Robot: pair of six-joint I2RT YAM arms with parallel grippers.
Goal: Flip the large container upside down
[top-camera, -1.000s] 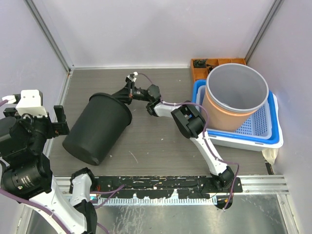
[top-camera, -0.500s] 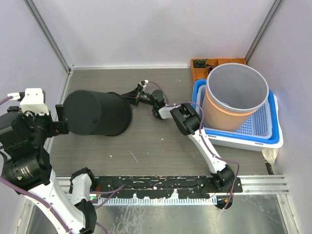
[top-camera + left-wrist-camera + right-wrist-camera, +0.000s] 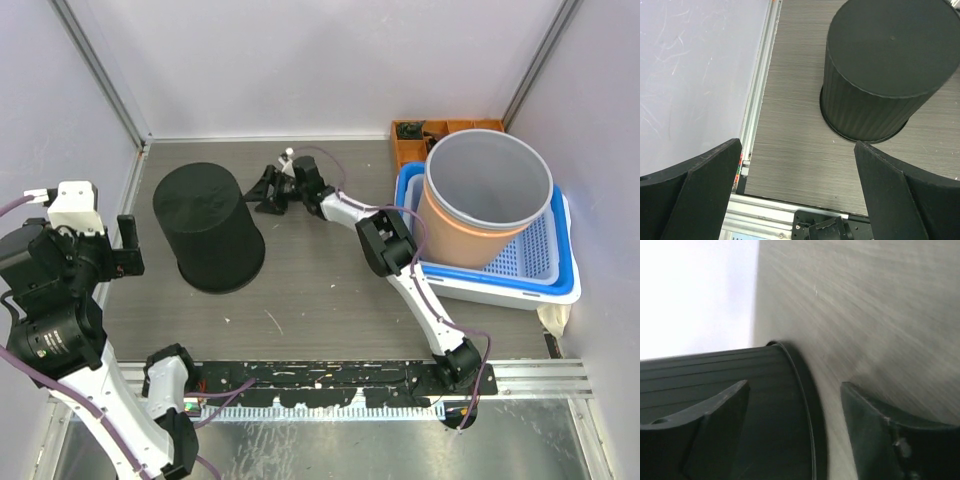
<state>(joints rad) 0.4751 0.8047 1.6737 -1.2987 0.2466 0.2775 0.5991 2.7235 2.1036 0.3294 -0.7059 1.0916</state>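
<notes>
**Status: inverted, nothing gripped**

The large black ribbed plastic container is seen from the top view standing mouth-down on the grey wood-grain table, left of centre, with its closed flat base facing up.

The right gripper is stretched out low, just beside the container's upper right side. Its jaws are spread and nothing is held. Contact with the wall cannot be judged from above.

The right wrist view adds the close detail. The container's rim is seen resting on the table, with the ribbed wall behind one finger. The gap between the fingers is wide and unfilled. The frame is blurred, so touching cannot be confirmed there either.

The left gripper is held at the table's left edge, apart from the container. Only the left wrist view shows its state properly: the fingers are wide apart and empty, with the whole inverted container in sight beyond them.

Only the top view shows the right side. There a grey-and-orange plastic bucket sits upright in a blue mesh basket, with an orange compartment box behind it.
</notes>
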